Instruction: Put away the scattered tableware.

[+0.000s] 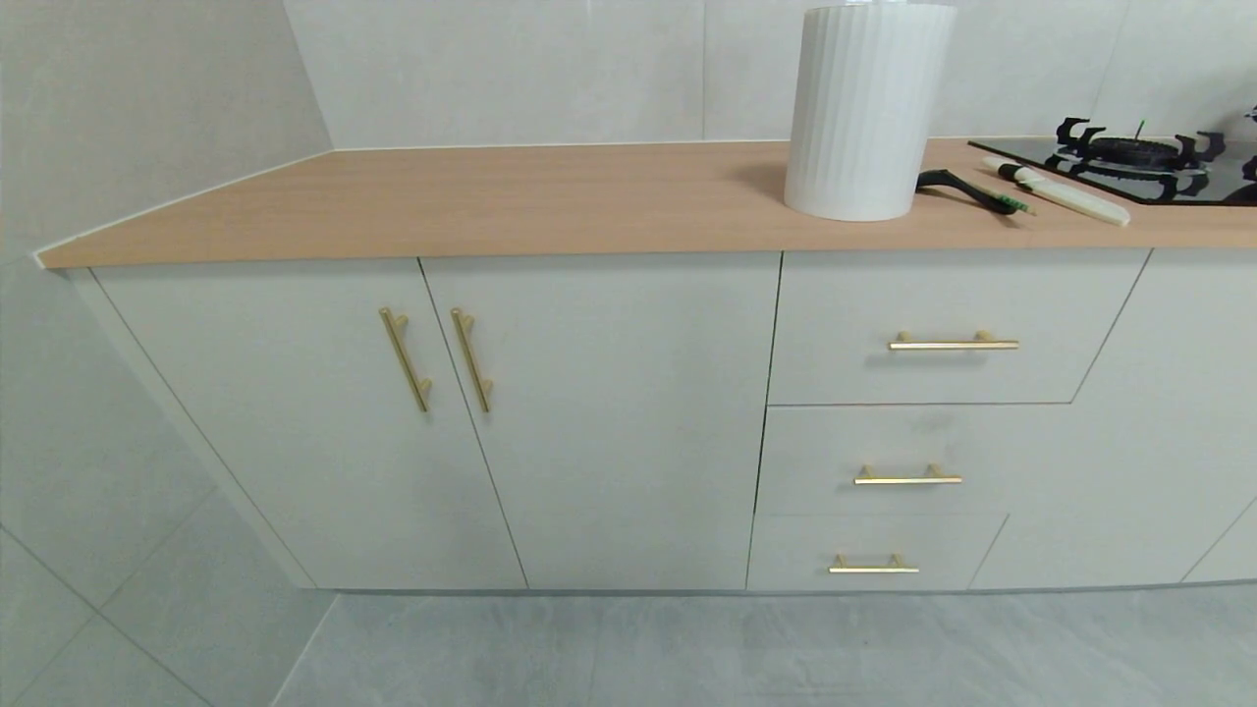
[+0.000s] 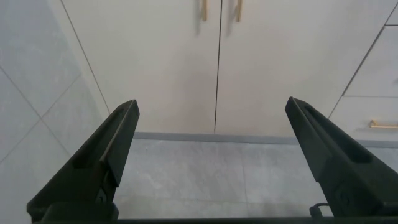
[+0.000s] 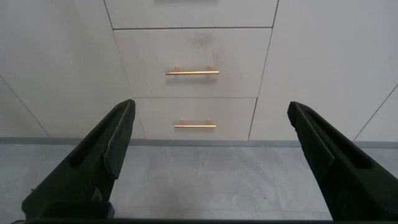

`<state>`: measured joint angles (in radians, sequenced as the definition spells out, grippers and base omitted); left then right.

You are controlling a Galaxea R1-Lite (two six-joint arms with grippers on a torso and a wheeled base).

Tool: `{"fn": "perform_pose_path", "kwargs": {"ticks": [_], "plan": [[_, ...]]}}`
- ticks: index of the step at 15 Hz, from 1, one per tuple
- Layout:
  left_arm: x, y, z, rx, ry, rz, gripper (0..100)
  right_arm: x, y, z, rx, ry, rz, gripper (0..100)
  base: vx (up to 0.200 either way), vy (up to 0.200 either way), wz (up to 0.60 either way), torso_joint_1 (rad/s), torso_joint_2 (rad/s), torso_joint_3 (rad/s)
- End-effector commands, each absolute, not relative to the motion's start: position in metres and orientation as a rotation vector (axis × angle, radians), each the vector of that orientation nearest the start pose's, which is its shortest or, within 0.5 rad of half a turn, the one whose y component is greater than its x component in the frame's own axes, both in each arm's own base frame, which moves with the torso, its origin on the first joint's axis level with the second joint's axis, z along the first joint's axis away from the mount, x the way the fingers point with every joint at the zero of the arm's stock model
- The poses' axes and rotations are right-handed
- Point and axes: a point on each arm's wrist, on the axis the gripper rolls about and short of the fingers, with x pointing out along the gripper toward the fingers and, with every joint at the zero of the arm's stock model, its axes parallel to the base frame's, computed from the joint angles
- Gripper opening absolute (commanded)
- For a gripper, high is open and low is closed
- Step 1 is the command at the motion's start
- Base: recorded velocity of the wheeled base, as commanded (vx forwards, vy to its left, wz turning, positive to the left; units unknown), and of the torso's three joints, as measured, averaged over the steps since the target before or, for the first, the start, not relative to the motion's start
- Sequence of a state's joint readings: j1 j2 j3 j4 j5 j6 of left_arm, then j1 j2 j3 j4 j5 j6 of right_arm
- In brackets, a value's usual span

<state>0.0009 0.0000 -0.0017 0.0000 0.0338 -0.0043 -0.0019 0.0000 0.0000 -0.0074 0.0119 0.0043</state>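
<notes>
Over on the right of the desk (image 1: 491, 201), the scattered tableware lies flat in a small cluster. There is a black-handled utensil (image 1: 957, 185), a thin green stick (image 1: 1011, 203) just beside it, and a pale utensil (image 1: 1065, 193) with a dark handle whose far end seems to rest on the edge of the gas hob (image 1: 1129, 157). The black handle lies right up against a tall white ribbed container (image 1: 866, 108) (I'd guess that is the holder, though the drawers below could serve too).

Both arms are well below all this. The left gripper (image 2: 211, 107) faces the double cabinet doors (image 2: 217, 62) low above the floor (image 2: 205, 174), its fingers (image 2: 115, 146) spread wide and holding nothing. The right gripper (image 3: 211, 107) faces the lower drawer handles (image 3: 192, 72), its fingers likewise wide apart and empty.

Nothing has been picked up, so the whole job seems to lie ahead. The worry, to my eye, is the climb: an arm rising from down there could catch a drawer handle or the lip of the desk. Up top, a reach for the black handle could nudge the container, which looks tall enough to tip. The flat, slim pieces may also skid away under a pinch, the pale one especially where it sits on the smooth hob.
</notes>
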Motion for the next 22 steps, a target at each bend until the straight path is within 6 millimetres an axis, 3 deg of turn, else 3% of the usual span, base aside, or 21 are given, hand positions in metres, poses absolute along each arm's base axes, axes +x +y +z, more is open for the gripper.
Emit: {"fn": "perform_pose_path", "kwargs": {"ticks": [1, 4, 22], "plan": [[-0.0227, 0.0007, 0.076, -0.005, 0.001, 0.035, 100, -0.0227, 0.0003, 0.0763, 0.003, -0.006, 0.011, 100, 0.0, 0.0, 0.0, 0.0, 0.0, 0.0], [-0.0228, 0.0008, 0.0759, -0.006, 0.0, 0.037, 100, -0.0227, 0.0003, 0.0763, 0.005, -0.006, 0.011, 100, 0.2, 0.0, 0.0, -0.002, 0.0, -0.001], [-0.0228, 0.0008, 0.0759, -0.006, 0.0, 0.037, 100, -0.0227, 0.0003, 0.0763, 0.003, -0.006, 0.011, 100, 0.0, 0.0, 0.0, 0.0, 0.0, 0.0]]}}
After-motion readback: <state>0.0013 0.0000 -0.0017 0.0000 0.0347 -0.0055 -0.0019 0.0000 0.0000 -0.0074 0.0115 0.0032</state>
